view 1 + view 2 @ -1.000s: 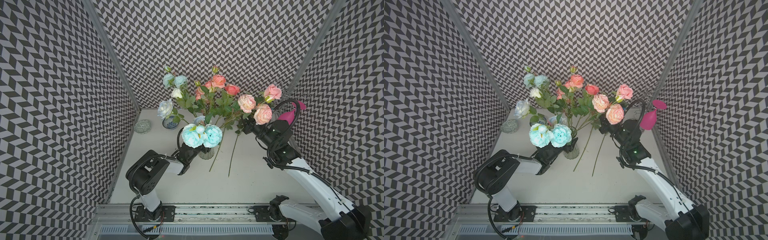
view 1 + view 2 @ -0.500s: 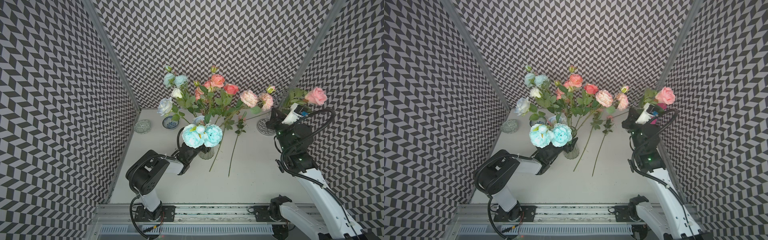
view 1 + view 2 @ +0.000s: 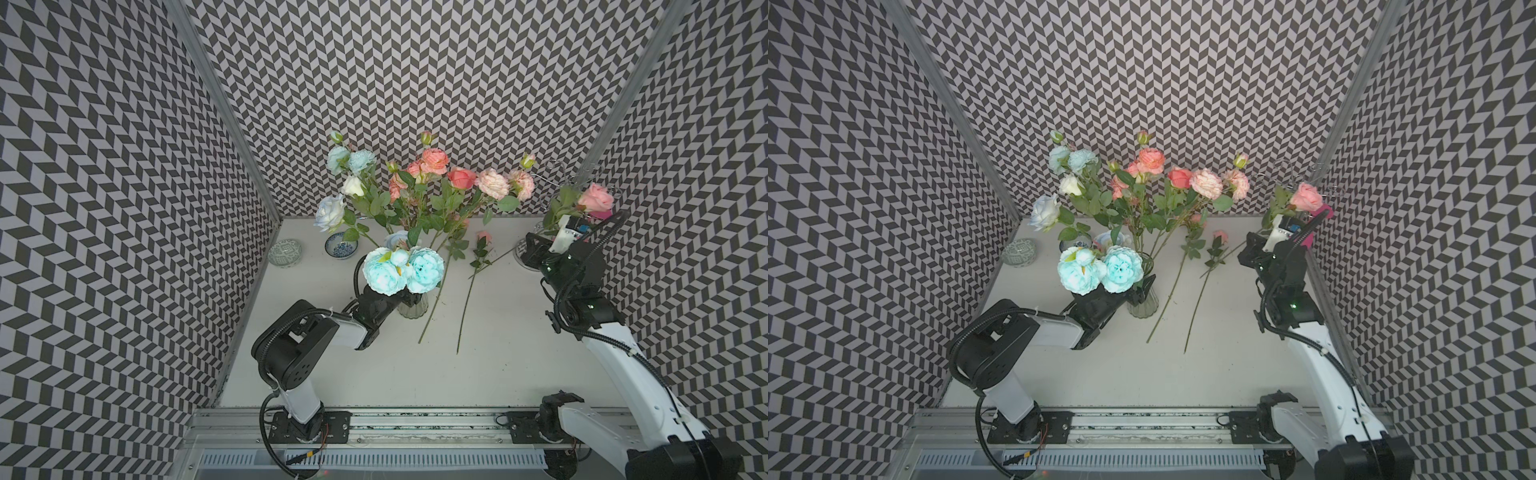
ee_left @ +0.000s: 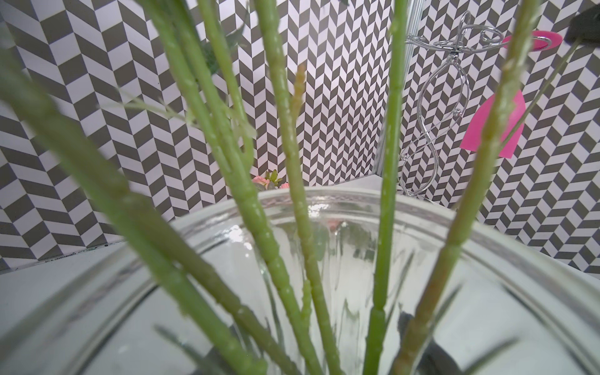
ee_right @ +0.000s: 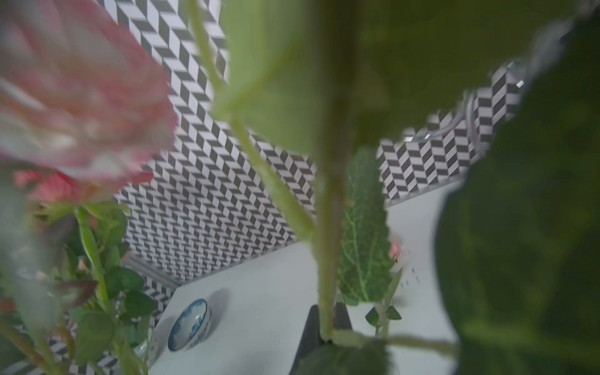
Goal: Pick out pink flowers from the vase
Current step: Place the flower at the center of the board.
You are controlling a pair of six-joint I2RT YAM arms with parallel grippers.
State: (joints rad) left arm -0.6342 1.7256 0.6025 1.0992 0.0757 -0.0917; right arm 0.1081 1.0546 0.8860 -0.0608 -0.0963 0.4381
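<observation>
Soft, even light is filling the scene — walls are bowing at the edges — and the pink flowers are blurring up close.

Pale blue ruffled blooms half-hid the clear ribbed glass vase; a pink ruffled bloom was blurred up close.

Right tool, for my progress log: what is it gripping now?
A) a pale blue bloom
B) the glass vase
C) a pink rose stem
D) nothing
C: the right tool is shut on the pink rose stem, with its bloom held up clear of the vase.
</observation>
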